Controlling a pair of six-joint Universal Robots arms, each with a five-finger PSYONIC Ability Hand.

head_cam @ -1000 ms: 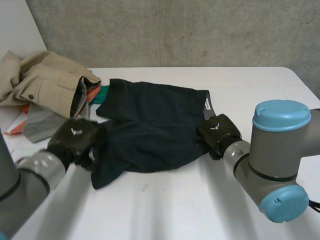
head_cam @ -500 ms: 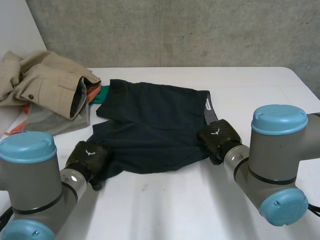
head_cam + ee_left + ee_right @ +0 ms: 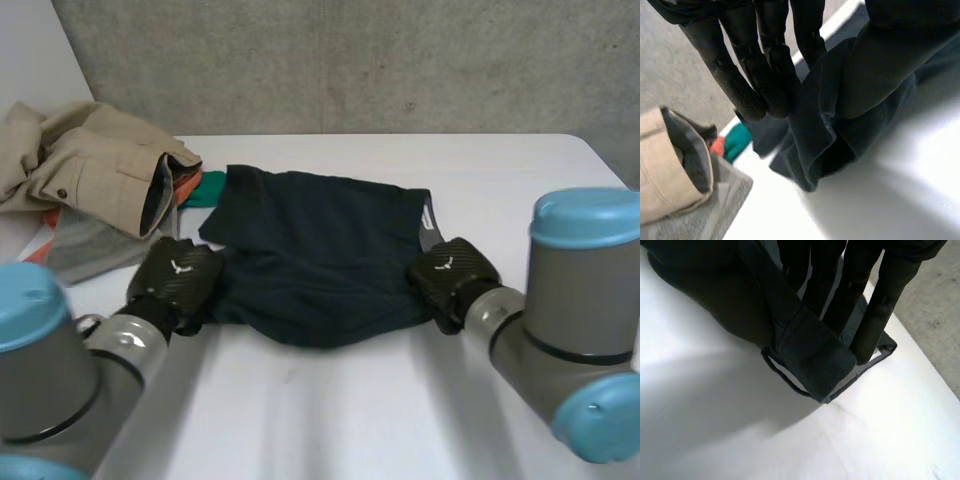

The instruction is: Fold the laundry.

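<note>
Head view: dark shorts [image 3: 320,255] on the counter [image 3: 330,400] are being held by the left hand [image 3: 178,280] and right hand [image 3: 450,280] at opposite edges. Left wrist view: cloth is being pinched between fingers [image 3: 750,75] and thumb. Right wrist view: the waistband [image 3: 810,355] likewise.

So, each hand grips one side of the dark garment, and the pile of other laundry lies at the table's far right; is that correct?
Not quite: the head view shows the pile of other laundry at the far left of the table. The left hand and right hand each grip one side of the dark garment.
</note>
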